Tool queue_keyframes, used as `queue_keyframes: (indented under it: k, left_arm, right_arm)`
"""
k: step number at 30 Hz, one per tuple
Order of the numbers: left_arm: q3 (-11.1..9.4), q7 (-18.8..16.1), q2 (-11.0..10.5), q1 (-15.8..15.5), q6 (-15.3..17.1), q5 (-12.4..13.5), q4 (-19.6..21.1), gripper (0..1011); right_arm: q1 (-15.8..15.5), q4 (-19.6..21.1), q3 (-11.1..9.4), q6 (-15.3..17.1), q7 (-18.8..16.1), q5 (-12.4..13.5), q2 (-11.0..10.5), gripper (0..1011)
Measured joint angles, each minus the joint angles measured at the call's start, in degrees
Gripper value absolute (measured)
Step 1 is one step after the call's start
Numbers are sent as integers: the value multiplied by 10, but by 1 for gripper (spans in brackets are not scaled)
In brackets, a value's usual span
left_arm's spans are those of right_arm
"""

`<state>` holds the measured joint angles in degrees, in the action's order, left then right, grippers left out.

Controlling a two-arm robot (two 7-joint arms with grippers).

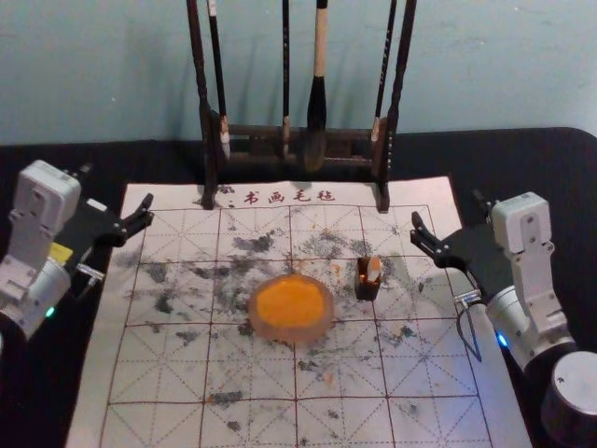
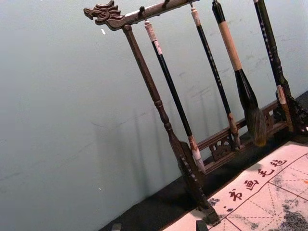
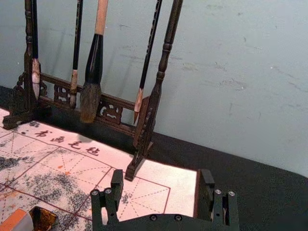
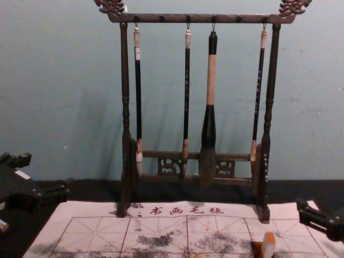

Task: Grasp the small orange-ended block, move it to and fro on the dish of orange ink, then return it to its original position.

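On your gridded mat (image 1: pixel 252 373), the orange-ended block (image 1: pixel 373 271), seemingly in a dark holder (image 1: pixel 367 289), sits left of the wide-spread right gripper (image 1: pixel 448 207), left gripper (image 1: pixel 117 185) opposite.

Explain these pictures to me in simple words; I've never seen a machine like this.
This is a robot with two arms. The head picture looks down from its head, the chest picture looks across from its chest, and each wrist picture comes from a camera on one arm.

The left gripper and right gripper are at either side of the gridded mat. Both are open and hold nothing.

On the mat are a dish of orange ink and, to its right, the orange-ended block with a small dark holder. Farther back, brushes hang from a wooden rack.
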<state>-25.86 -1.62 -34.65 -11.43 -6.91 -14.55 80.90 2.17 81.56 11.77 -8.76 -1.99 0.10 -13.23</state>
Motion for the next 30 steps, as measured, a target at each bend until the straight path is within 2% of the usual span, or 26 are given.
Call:
queue_keyframes:
  k: [30]
  left_arm:
    - [0,0,0,0,0,0,0,1001]
  right_arm:
    - [0,0,0,0,0,0,0,1000]
